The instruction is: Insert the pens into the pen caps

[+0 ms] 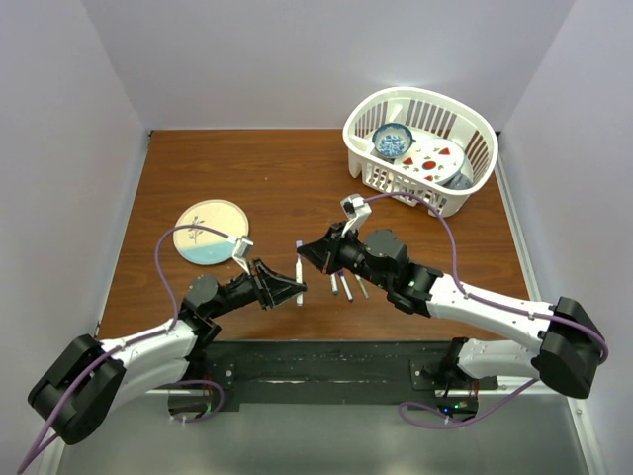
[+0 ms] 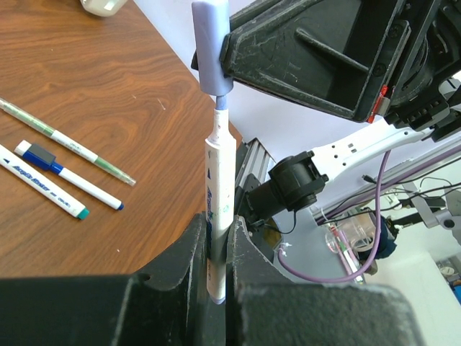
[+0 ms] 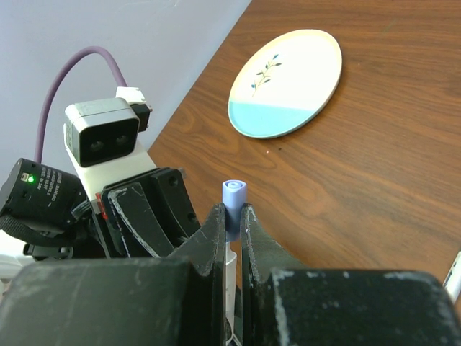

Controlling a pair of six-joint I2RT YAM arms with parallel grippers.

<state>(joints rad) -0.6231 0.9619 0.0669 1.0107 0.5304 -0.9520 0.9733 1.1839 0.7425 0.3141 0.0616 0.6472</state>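
My left gripper [image 2: 216, 252] is shut on a white pen [image 2: 218, 187], held upright above the table near its front edge. A lavender pen cap [image 2: 211, 50] sits over the pen's tip, and a short stretch of the bluish neck still shows below it. My right gripper [image 3: 230, 220] is shut on that cap [image 3: 233, 198], with the white barrel [image 3: 230, 263] showing between its fingers underneath. From above, the two grippers meet at the pen [image 1: 299, 269], left gripper [image 1: 294, 289] low and right gripper [image 1: 303, 249] at the cap.
Three more pens [image 1: 348, 285] lie on the wood just right of the grippers, also seen in the left wrist view as pens [image 2: 68, 176]. A cream and light-blue plate [image 1: 211, 233] lies to the left. A white basket [image 1: 420, 188] with dishes stands at the back right.
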